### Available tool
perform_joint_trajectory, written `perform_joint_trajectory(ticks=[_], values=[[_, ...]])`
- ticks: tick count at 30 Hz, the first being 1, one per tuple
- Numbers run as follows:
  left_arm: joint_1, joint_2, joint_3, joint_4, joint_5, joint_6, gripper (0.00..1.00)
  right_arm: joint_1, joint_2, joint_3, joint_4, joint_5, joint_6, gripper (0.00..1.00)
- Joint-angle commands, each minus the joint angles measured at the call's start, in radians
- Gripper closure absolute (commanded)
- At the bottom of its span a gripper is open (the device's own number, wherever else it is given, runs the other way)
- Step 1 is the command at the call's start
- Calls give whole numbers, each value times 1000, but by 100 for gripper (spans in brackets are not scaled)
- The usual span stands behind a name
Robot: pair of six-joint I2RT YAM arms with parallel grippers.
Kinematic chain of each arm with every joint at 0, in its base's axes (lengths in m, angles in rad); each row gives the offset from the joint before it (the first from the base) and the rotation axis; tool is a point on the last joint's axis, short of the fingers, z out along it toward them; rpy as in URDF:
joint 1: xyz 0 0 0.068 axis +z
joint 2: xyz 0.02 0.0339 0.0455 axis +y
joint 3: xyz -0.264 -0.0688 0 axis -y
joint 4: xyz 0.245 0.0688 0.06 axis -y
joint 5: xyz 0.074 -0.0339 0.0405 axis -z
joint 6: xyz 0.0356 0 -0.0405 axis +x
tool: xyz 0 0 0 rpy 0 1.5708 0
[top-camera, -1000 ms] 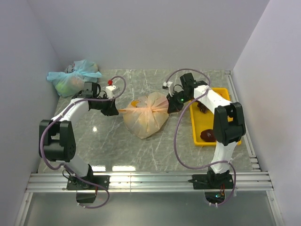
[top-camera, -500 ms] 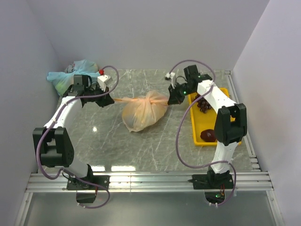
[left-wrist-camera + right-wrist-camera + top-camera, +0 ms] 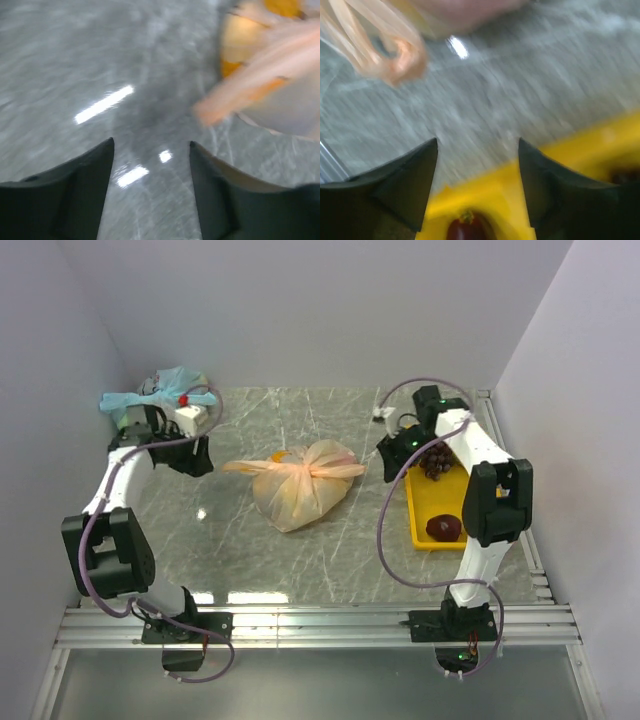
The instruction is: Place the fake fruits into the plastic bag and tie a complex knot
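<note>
Progress. On the grey marbled surface (image 3: 230, 540) the thin translucent peach-orange plastic carrier bag (image 3: 300, 495) lay near the middle, full and rounded, with yellow and orange shapes showing through its skin. Its mouth was gathered shut, and the two handle ends trailed flat to either side. To its right stood the shallow yellow plastic tray (image 3: 440, 495), which was not empty: a dark cluster of purple toy grapes (image 3: 435, 460) and a glossy dark maroon toy fruit (image 3: 444, 528) lay in it, outside the bag. The bunched peach knot (image 3: 312, 468) sat on top of the bag.

In my judgement a tie was in place. Whether it counted as complex could not be settled from above. With two fruits unbagged, the filling looked incomplete.

The left end effector (image 3: 151, 144) hung over bare surface just left of the bag, fingers parted with nothing between them, and one handle end lay ahead of it, untouched. The right end effector (image 3: 477, 142) hung over the tray's near rim, likewise spread wide and empty, and the other handle loop lay beyond it.

Count, largest first:
- One surface.
- Two arms.
- One peach bag.
- One pale blue-green tied plastic bag (image 3: 165, 390) in the far left corner, well apart.
- One tray.
- Two fruits outside the bag. The number inside could not be told.
- One knot on the peach bag.
</note>
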Motion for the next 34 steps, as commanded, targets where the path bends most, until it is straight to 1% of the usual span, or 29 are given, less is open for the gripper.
perform_joint_trajectory(ticks=[1,3,4,5,7,8,10,11,12,13,14,15,16,17,18,19,20,21,23,24,25,26,27,29,34], values=[[6,-13,109,-40,-132,-9,30,-45,-35,129,-170,21,-23,24],[6,-13,198,-69,-118,-47,27,-54,-53,206,-200,-37,-11,21],[6,-13,235,-85,-102,-55,1,-61,-59,231,-215,-63,-3,20],[6,-9,302,-92,-95,-93,1,-68,-71,254,-220,-115,7,15],[4,-1,362,-89,-89,-157,1,-81,-81,316,-197,-164,64,13],[1,26,426,-95,-91,-223,1,-84,-82,336,-186,-201,89,13],[-11,69,496,-137,-95,-277,1,-86,-84,367,-100,-221,202,11],[-32,95,557,-152,-101,-296,1,-89,-84,369,-62,-226,246,10],[-54,134,577,-157,-130,-331,1,-89,-81,369,19,-232,335,10],[-83,149,596,-154,-278,-348,1,-89,-78,369,61,-232,378,9],[-147,171,609,-145,-357,-352,1,-89,-64,369,99,-231,423,9],[-196,174,603,-128,-429,-349,1,-89,-52,381,166,-215,520,9],[-231,178,593,-79,-565,-349,1,-88,-36,392,190,-217,568,8],[-285,186,570,-60,-580,-345,1,-88,-7,401,210,-226,610,5],[-304,191,564,-51,-578,-343,1,-85,7,418,222,-234,657,5],[-328,198,557,-33,-578,-345,1,-78,19,412,259,-196,687,4],[-338,217,554,-22,-571,-378,1,-57,16,391,291,-164,714,4],[-345,231,554,-16,-560,-395,1,-48,11,334,352,-134,754,4],[-365,272,571,-6,-530,-438,1,-14,-16,266,412,-91,774,3],[-368,283,574,4,-519,-449,1,0,-30,193,473,-73,781,3],[-370,292,574,13,-505,-449,1,12,-57,161,496,-61,781,3],[-370,310,579,23,-478,-502,1,23,-71,133,516,-39,772,2],[-371,318,582,24,-464,-515,0,44,-84,89,538,-28,765,2],[-373,333,588,27,-448,-550,1,61,-119,55,553,-7,756,2],[-374,332,585,43,-445,-586,0,75,-186,-16,586,-14,751,1]])
